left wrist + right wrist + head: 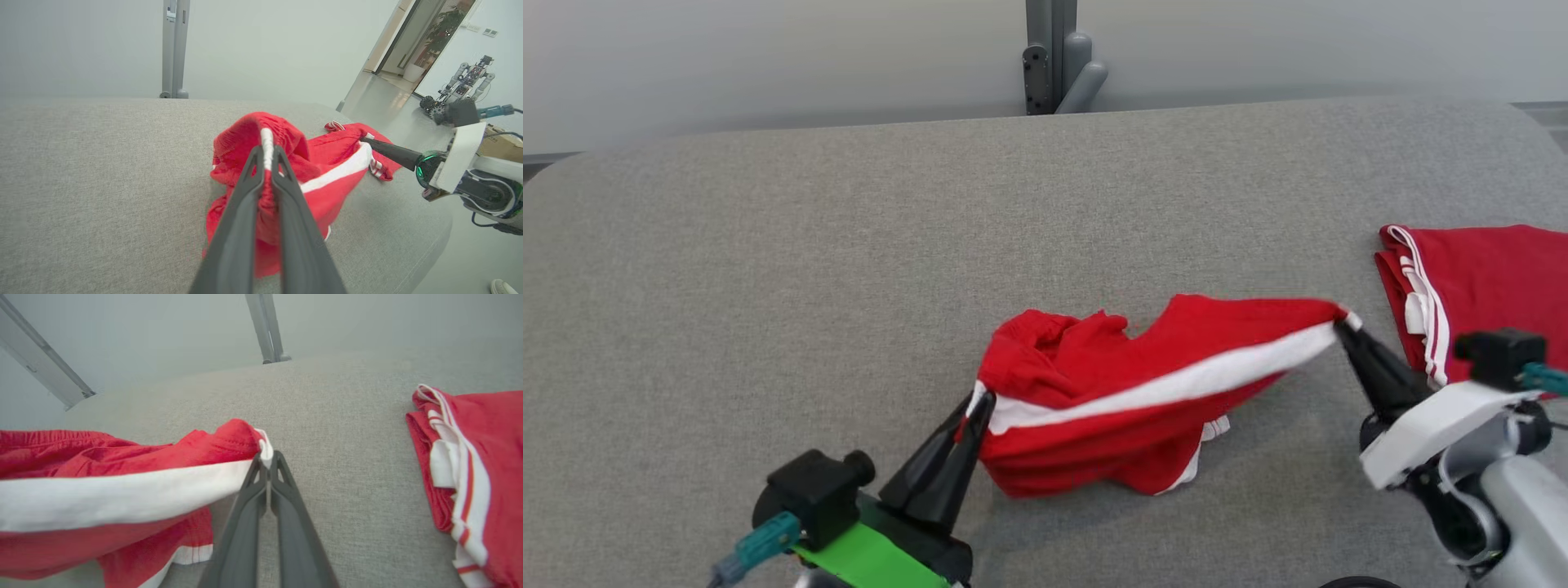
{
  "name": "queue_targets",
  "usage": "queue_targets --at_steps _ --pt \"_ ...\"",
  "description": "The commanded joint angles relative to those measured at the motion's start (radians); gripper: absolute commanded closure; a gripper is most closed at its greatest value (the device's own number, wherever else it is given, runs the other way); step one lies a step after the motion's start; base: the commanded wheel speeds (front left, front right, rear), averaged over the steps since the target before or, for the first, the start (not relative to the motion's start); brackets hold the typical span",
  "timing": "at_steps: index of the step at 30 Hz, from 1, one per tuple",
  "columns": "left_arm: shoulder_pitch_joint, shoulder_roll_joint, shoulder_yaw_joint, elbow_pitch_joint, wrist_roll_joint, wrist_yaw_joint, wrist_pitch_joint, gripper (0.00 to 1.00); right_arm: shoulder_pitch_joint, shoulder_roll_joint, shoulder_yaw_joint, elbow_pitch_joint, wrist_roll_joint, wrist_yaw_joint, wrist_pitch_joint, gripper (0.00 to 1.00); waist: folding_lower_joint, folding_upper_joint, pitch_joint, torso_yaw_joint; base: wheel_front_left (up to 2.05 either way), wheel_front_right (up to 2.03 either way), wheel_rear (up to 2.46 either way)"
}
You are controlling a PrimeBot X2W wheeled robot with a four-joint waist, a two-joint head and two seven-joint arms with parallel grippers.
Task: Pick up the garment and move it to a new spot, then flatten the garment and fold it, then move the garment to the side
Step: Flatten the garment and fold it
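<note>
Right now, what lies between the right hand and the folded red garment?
Only bare grey surface; the right wrist view shows it between the right hand, holding the striped garment, and the folded garment.

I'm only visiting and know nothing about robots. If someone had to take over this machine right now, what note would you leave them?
Left gripper: shut on one end of the red garment with a white side stripe.
Right gripper: shut on the garment's other end, at the stripe.
Garment: stretched between the two grippers over the grey fabric-covered surface, its lower part bunched and sagging towards it. A second red-and-white garment lies folded at the robot's right.
Done: garment gripped at both ends.
Left: lay it flat, fold it, move it aside.
</note>
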Motion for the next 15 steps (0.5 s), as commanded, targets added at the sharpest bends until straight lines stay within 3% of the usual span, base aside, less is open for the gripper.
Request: queue_targets --at_steps 1,4,8,11,14,15 --pt "-0.001 0.020 0.015 -0.047 -0.013 0.008 0.014 1.00 0.023 -0.014 -0.046 -0.085 0.050 -0.001 0.018 1.00 0.0000 0.0118 0.010 -0.005 0.00 0.00 0.00" --pt "-0.052 0.045 0.043 -0.177 -0.041 0.011 0.077 1.00 0.063 -0.023 -0.192 -0.328 0.167 -0.001 0.108 1.00 0.0000 0.0118 0.057 -0.007 0.00 0.00 0.00" --pt "-0.210 0.084 0.100 -0.285 -0.112 0.000 0.194 1.00 0.006 0.030 -0.381 -0.545 0.253 -0.001 0.296 1.00 0.0000 0.0118 0.173 -0.004 0.00 0.00 0.00" --pt "-0.415 0.101 0.155 -0.263 -0.186 -0.007 0.286 1.00 -0.161 0.121 -0.493 -0.558 0.210 -0.001 0.438 1.00 0.0000 0.0118 0.280 0.005 0.00 0.00 0.00" --pt "-0.666 0.090 0.211 -0.134 -0.233 -0.005 0.340 1.00 -0.438 0.248 -0.589 -0.463 0.063 -0.001 0.525 1.00 0.0000 0.0118 0.384 0.016 0.00 0.00 0.00" --pt "-0.666 0.090 0.211 -0.134 -0.233 -0.005 0.340 1.00 -0.438 0.248 -0.589 -0.463 0.063 -0.001 0.525 1.00 0.0000 0.0118 0.384 0.016 0.00 0.00 0.00"
